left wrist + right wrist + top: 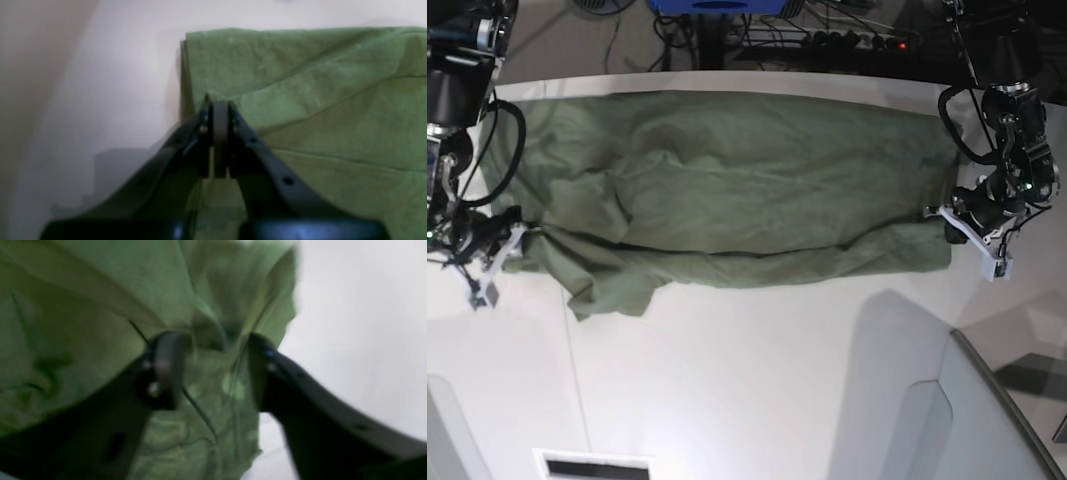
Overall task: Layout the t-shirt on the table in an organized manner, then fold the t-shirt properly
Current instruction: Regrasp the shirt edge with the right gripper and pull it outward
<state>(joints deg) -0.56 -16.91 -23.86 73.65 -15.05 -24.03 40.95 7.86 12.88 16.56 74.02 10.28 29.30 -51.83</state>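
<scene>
The olive-green t-shirt (727, 190) lies stretched sideways across the far half of the white table (757, 380), its near long edge folded up into a loose band. My left gripper (939, 213) is at the cloth's right end, and in the left wrist view it (220, 106) is shut on the t-shirt (317, 100) at a folded corner. At the cloth's left end my right gripper (522, 237) hovers low. In the blurred right wrist view it (210, 350) stands open, with rumpled t-shirt (83, 306) loose between the fingers.
A grey angled panel (987, 420) rises at the near right corner. A thin dark seam (567, 340) runs down the tabletop on the left, and a slot (592, 467) sits at the near edge. Cables and a blue object (717, 5) lie beyond the far edge.
</scene>
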